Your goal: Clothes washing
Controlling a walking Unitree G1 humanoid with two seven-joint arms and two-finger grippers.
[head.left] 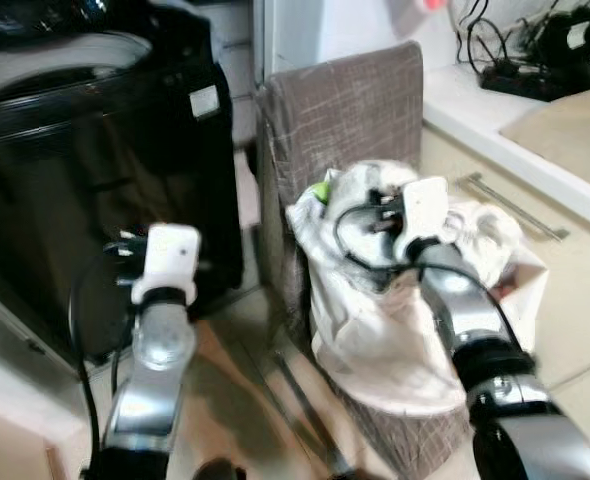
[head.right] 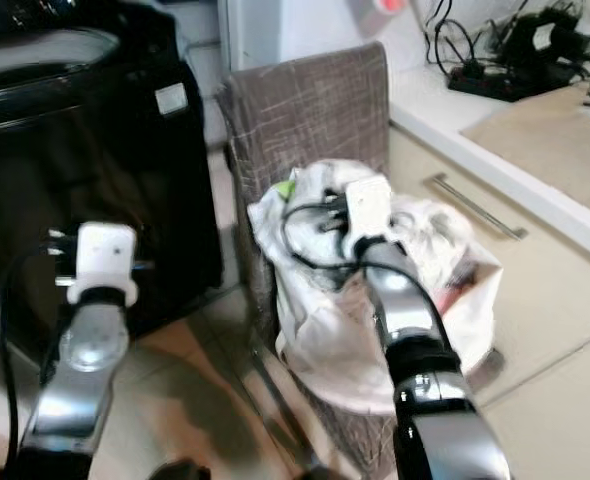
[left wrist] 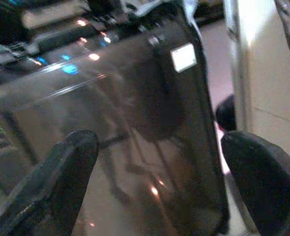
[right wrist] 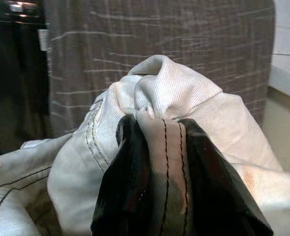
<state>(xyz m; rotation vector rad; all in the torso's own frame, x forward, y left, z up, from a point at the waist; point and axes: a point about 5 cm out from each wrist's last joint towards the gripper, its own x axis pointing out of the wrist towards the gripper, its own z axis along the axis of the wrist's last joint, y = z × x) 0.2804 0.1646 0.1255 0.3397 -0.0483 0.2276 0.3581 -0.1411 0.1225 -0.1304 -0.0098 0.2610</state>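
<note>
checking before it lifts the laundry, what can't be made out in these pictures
- Right end effector: in the eye views, hidden in the white garment it pinches.
- Hamper contents: covered by that garment.
- Washing machine lid: cut off at the eye views' top edge; blurred in the left wrist view.
- Green item: mostly buried.

Soft indoor light, mild blur, glare on the glossy black washer (left wrist: 135,123).

Silver arms, white wrist cams, blk fingers (right wrist: 130,187)
</note>
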